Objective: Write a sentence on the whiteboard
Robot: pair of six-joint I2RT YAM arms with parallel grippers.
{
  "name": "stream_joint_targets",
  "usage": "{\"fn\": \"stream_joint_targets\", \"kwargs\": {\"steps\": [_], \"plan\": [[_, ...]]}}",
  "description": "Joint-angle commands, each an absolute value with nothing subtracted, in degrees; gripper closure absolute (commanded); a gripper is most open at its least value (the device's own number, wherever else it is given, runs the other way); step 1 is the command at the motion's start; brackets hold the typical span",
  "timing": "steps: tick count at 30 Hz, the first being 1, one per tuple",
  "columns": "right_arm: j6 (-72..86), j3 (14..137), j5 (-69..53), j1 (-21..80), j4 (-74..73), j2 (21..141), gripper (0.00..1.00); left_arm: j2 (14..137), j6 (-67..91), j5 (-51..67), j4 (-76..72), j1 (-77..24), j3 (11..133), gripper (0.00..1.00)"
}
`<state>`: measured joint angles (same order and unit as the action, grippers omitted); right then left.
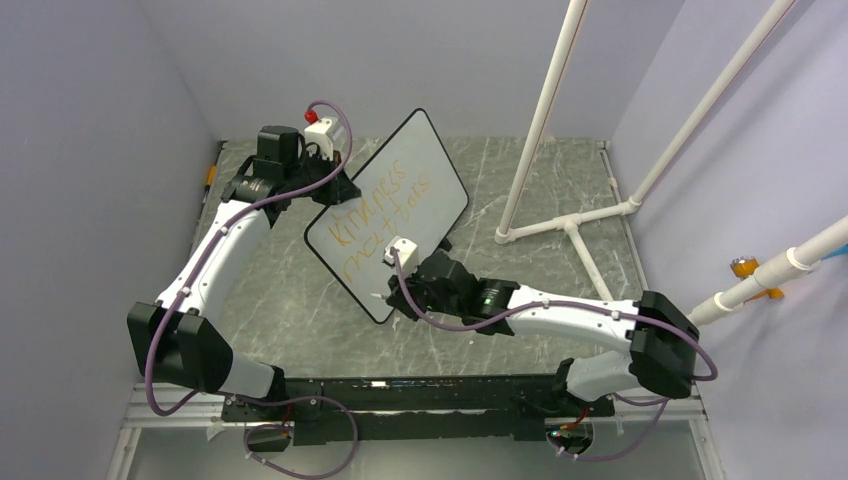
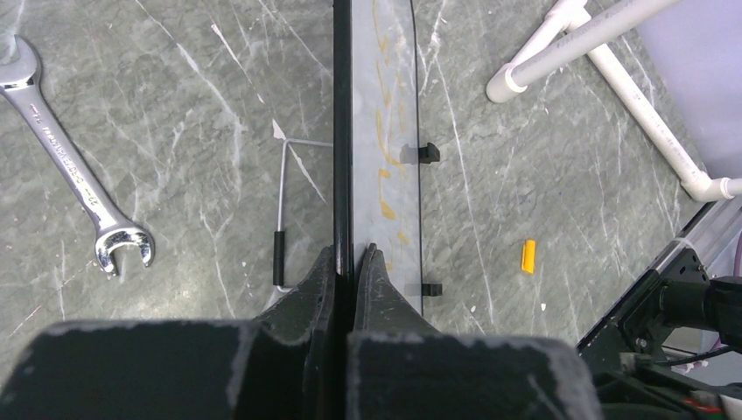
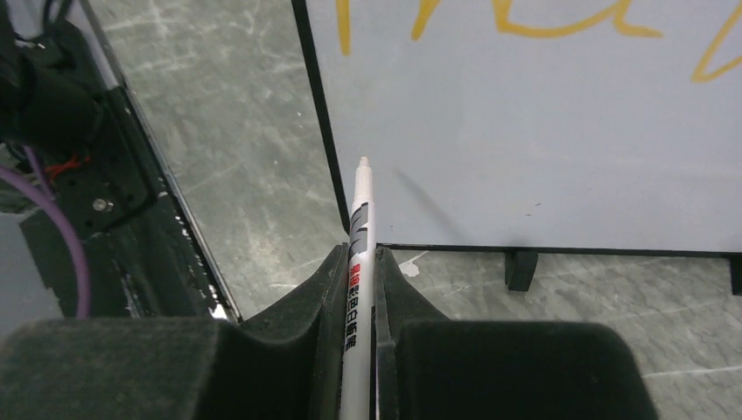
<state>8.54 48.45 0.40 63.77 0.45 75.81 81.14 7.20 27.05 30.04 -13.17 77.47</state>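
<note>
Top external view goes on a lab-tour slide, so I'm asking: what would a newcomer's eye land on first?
The whiteboard, tilted up mid-table with the left tool shut on its black edge, carries the sentence in orange lettering across its face. In front of it, the right tool is shut on a white marker whose tip points at the board's lower corner.

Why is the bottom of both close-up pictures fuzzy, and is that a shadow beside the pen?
Right wrist view: the right gripper sits too near the lens; yes, the marker shadows the whiteboard. Left wrist view: the left gripper blurs likewise.
</note>
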Motion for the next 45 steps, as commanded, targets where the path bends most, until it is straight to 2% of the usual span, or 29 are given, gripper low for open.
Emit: {"fn": "stream_joint_targets", "kwargs": {"steps": [1, 16, 30, 45], "plan": [[6.5, 50.6, 2.8, 64.1, 5.1, 78.4, 1.00, 83.0, -0.5, 12.3, 37.4, -13.0, 75.3, 1.00], [5.9, 51.3, 4.3, 64.1, 5.9, 83.1, 1.00, 82.6, -0.6, 12.7, 37.5, -13.0, 75.5, 1.00], [7.7, 47.2, 3.2, 64.1, 5.6, 82.7, 1.00, 82.6, -0.5, 12.6, 37.4, -13.1, 75.4, 1.00], [7.4, 48.8, 3.3, 64.3, 4.1, 82.0, 1.00, 82.9, -0.7, 12.4, 37.6, -13.1, 75.5, 1.00]]}}
